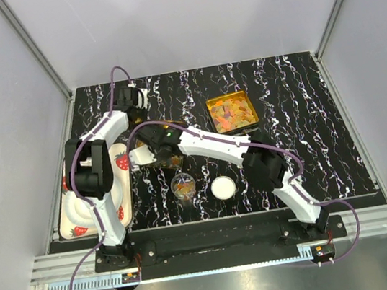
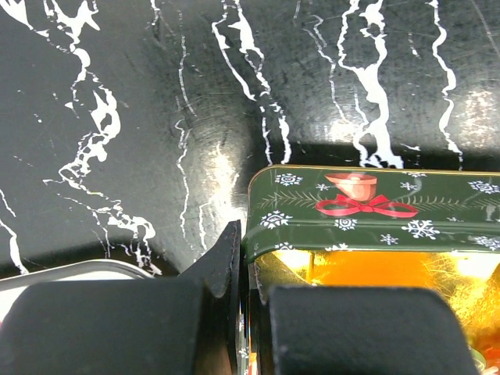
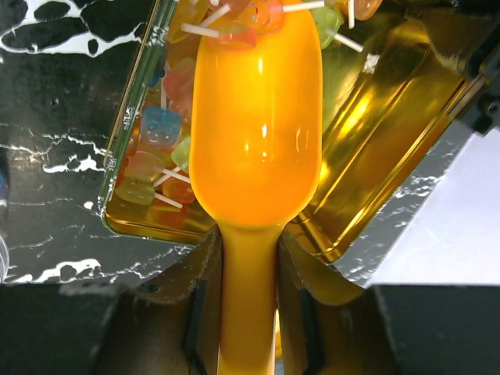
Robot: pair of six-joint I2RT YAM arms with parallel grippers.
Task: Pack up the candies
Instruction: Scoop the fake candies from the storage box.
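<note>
My right gripper [image 3: 250,254] is shut on the handle of a yellow-orange scoop [image 3: 258,117]. The scoop's bowl reaches out over an open tin [image 3: 383,148] with a gold inside. Candies [image 3: 152,133], small coloured pieces on white sticks, lie in the tin's left part, and a few more sit at the scoop's far tip [image 3: 262,16]. My left gripper [image 2: 244,254] is shut on the wall of that tin [image 2: 367,205] near a corner; the outside is green with snowflakes and a red bow. In the top view the right arm hides most of this tin [image 1: 175,164]. A second gold tin [image 1: 232,111] full of candies sits further back.
A white plate with strawberry prints [image 1: 80,214] lies at the table's left edge, close to the held tin; its rim [image 2: 70,269] shows beside my left fingers. A small clear jar [image 1: 183,185] and a round white lid [image 1: 222,187] stand near the front. The table top is black marble.
</note>
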